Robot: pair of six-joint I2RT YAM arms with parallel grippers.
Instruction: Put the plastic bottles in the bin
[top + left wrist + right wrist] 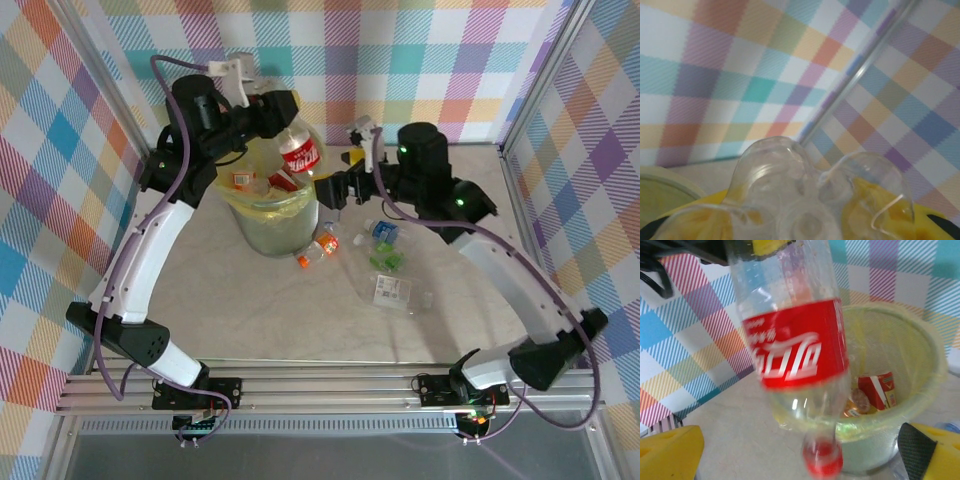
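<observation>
The left claw (284, 122) grips the red-labelled bottle (299, 152) by its base. The bottle hangs cap down, its long axis near upright, above the far-right rim of the bin (262, 232). The right claw (335, 188), spread wide and empty, sits just right of the bin. A drop probably needs the bottle nudged further over the opening.

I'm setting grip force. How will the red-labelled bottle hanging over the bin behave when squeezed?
Probably very light: the red-labelled bottle looks empty, the bin showing through it. Its thin clear wall likely dents easily. Smooth and round, it may slip or roll.
</observation>
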